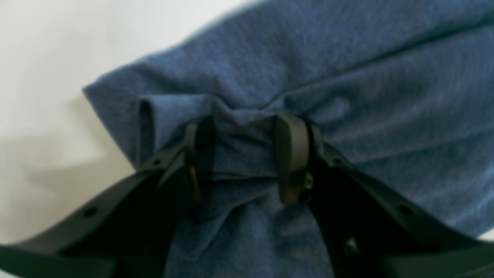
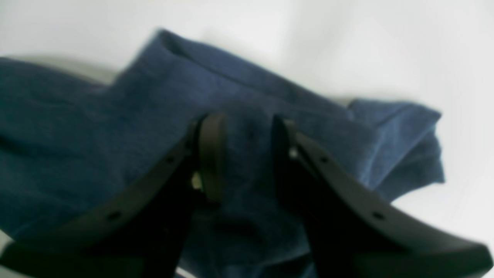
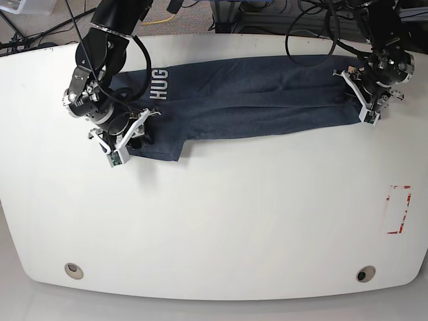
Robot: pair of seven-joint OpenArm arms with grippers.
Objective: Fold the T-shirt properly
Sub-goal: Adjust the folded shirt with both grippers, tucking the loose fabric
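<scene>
T-shirt (image 3: 247, 97) lies as a long band across the far half of the white surface (image 3: 214, 221), long axis running side to side in the base view, already folded lengthwise by the look of it. "HUG" lettering (image 3: 158, 84) shows at the base-view left end.

My right end effector (image 3: 127, 137) is at that lettered end, on the sleeve/shoulder part that juts toward the near edge. Right wrist view: fingers (image 2: 211, 154) straddle a ridge of blue cloth, still closing on it as far as I can judge (blurry, contact not crisp).

My left end effector (image 3: 368, 100) is at the opposite end, base-view right. Left wrist view is clearer: fingers (image 1: 291, 158) straddle a bunched pleat of fabric near a folded corner, still closing on the shirt.

So each arm is closing on one end of the long axis, cloth between them, neither nearer the middle. My judgement: the next fold turns on bringing one end along that axis toward the other. Risk: the jutting sleeve at my right end could drag crooked.
</scene>
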